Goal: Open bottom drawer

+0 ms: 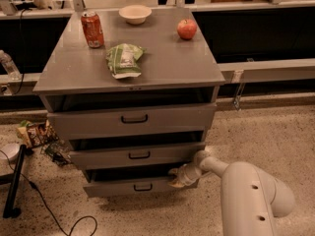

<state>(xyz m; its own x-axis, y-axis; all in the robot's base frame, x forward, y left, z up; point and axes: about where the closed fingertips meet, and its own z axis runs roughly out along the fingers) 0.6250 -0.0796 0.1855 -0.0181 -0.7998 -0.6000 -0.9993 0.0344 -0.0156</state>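
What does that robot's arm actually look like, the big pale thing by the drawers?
The arm is a fat, smooth, off-white tube with a rounded bend and two small dark holes. It narrows to a slim wrist with a ball-like joint. The gripper, pale cream, sits at the right end of the bottom drawer. No cables show on it.
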